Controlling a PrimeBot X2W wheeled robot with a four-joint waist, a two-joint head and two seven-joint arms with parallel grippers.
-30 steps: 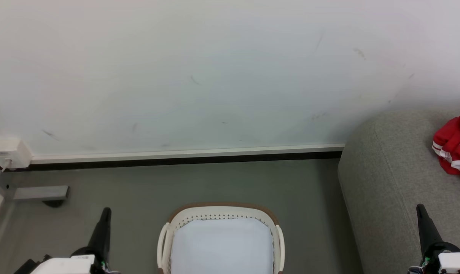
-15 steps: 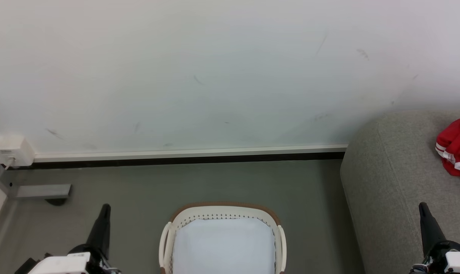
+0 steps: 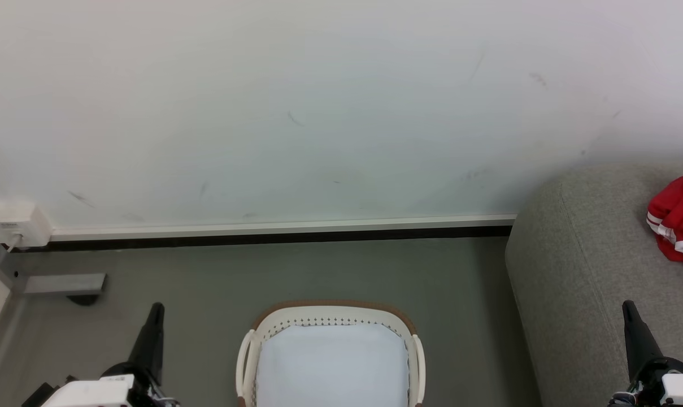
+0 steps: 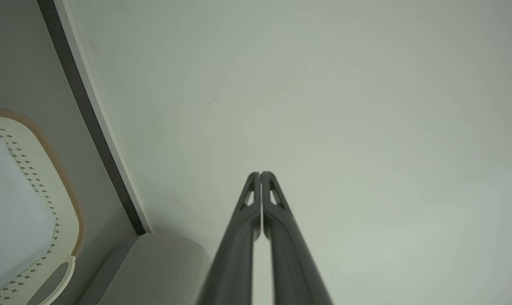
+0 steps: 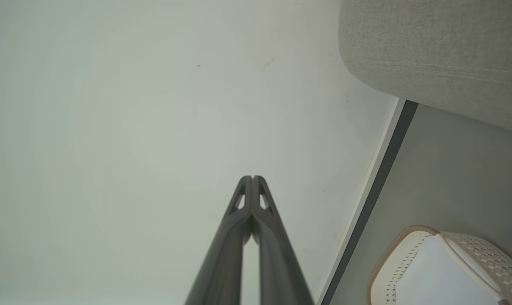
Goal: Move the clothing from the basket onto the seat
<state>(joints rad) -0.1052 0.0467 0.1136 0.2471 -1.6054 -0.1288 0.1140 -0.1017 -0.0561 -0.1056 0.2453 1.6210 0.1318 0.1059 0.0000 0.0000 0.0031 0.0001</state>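
Note:
The cream basket (image 3: 330,314) with its brown rim stands on the floor at the bottom centre, and only white lining shows inside it. Red clothing (image 3: 677,217) with white trim lies bunched on the grey seat (image 3: 578,265) at the right edge. My left gripper (image 3: 156,310) is shut and empty, left of the basket and pointing up. My right gripper (image 3: 627,307) is shut and empty over the seat's front part. In the wrist views, each gripper (image 4: 260,173) (image 5: 252,178) has its tips pressed together and pointing toward the wall. The basket (image 4: 65,199) (image 5: 391,254) and seat (image 4: 162,262) (image 5: 429,55) show there too.
A white wall (image 3: 318,113) with a dark-edged skirting (image 3: 273,232) runs behind the basket. A white socket box (image 3: 16,223) and a grey bracket (image 3: 64,282) sit at the far left. Grey floor (image 3: 318,271) lies between basket and wall.
The whole picture shifted slightly between one second ago and half a second ago, so the camera turned a little. The clothing sits nearer the right edge. Both grippers stay shut.

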